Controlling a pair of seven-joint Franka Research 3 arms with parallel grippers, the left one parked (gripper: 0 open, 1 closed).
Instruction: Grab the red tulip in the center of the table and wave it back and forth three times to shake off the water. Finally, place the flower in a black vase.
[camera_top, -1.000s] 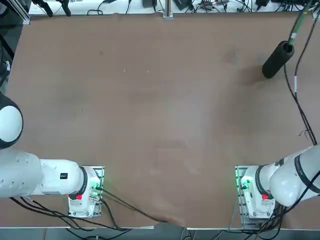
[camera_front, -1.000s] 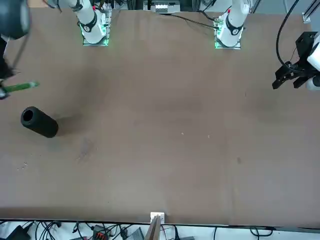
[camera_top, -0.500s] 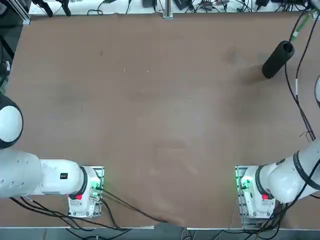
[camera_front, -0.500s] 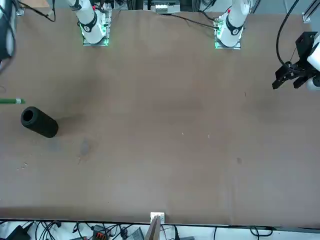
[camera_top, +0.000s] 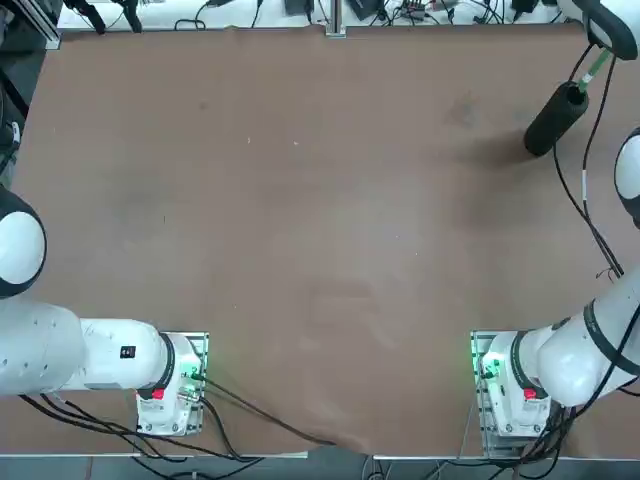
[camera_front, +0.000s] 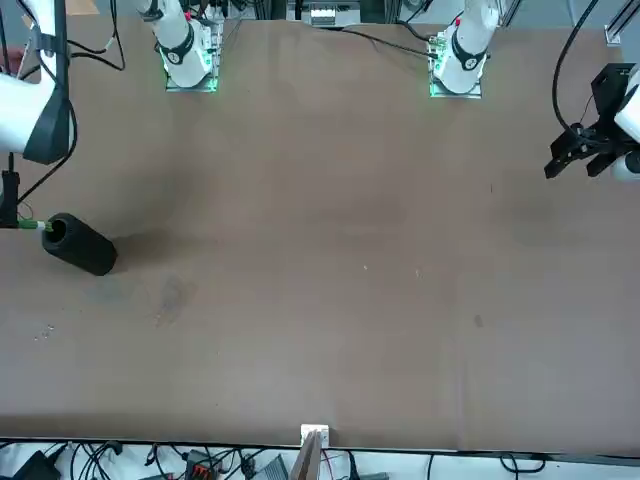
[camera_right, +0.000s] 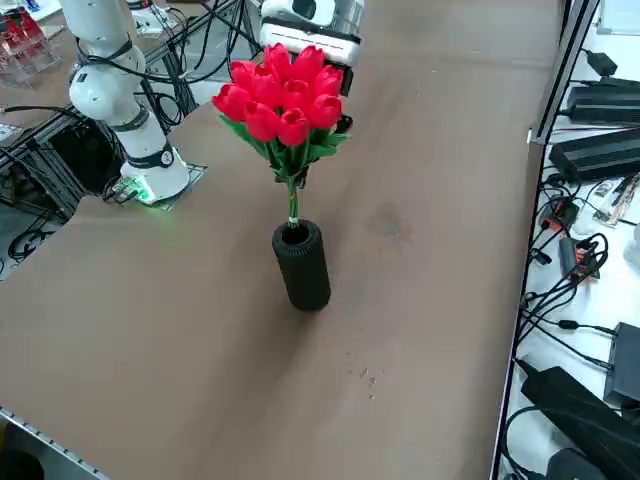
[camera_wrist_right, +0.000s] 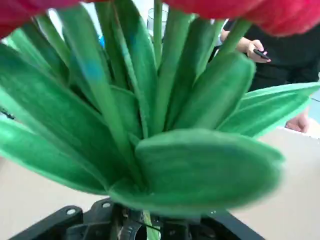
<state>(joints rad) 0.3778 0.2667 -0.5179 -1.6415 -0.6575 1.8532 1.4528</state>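
The black vase (camera_right: 301, 266) stands upright on the table (camera_right: 180, 330), near its far right corner in the top view (camera_top: 555, 118). The red tulip (camera_right: 283, 95) hangs straight above it, blooms up. Its thin green stem (camera_right: 293, 210) runs down to the vase's round mouth, and the tip looks just inside. My right gripper (camera_wrist_right: 150, 227) is shut on the stem just under the leaves (camera_wrist_right: 165, 150). The blooms hide most of it in the right side view. In the front view the stem's end (camera_front: 30, 226) meets the vase's mouth (camera_front: 55, 232).
My right arm's black cable (camera_top: 590, 190) hangs over the table's right edge. Arm bases with green lights (camera_top: 495, 365) sit at the near edge. Power bricks and cables (camera_right: 600, 150) lie beyond the far edge. A person's hand (camera_wrist_right: 248, 47) shows behind the leaves.
The flower has come down to the vase, bringing the stem's end from above the vase to its mouth. My right arm has swung into the top and front views.
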